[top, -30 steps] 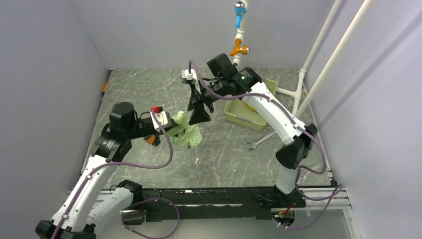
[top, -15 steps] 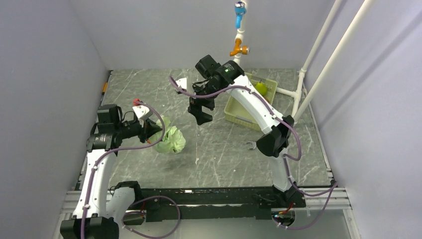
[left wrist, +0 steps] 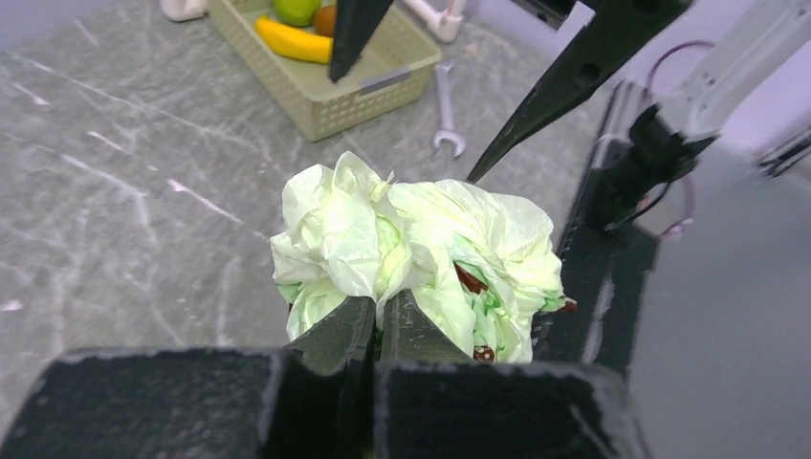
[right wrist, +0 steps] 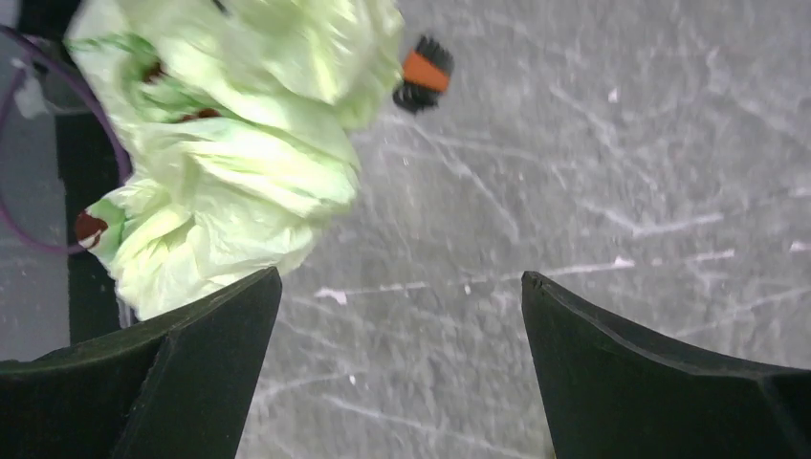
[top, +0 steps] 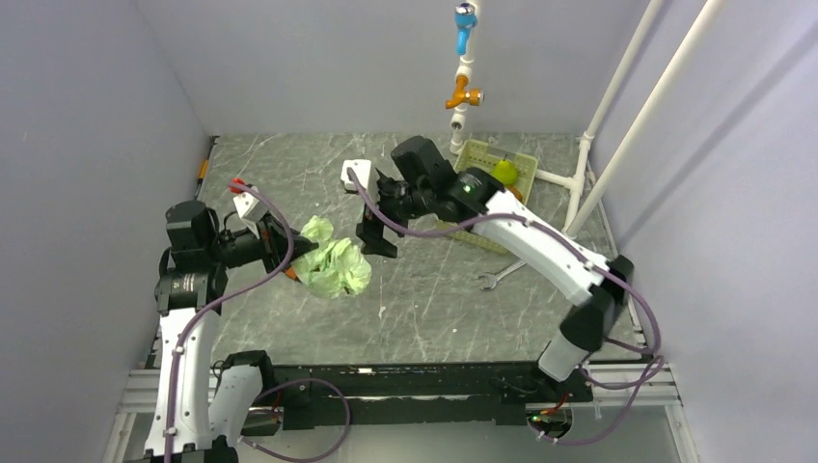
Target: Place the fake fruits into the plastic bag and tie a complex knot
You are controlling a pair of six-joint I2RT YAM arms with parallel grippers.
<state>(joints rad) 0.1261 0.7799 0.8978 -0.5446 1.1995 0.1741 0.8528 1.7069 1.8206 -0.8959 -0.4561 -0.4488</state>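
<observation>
The plastic bag is a crumpled pale green bundle held above the table, with dark red bits showing through its film. My left gripper is shut on a fold of the bag at its near side. My right gripper stands wide open just right of the bag, nothing between its fingers. Fake fruits lie in the tray: a yellow banana, a lime-green one and an orange one.
The pale green tray stands at the back right by white pipes. A steel wrench lies in front of it. A small orange-and-black block sits on the table to the left of the bag.
My right gripper has opened wide, come off the bag's top and now hangs lower beside it. The left arm has pulled the bag to the left.
</observation>
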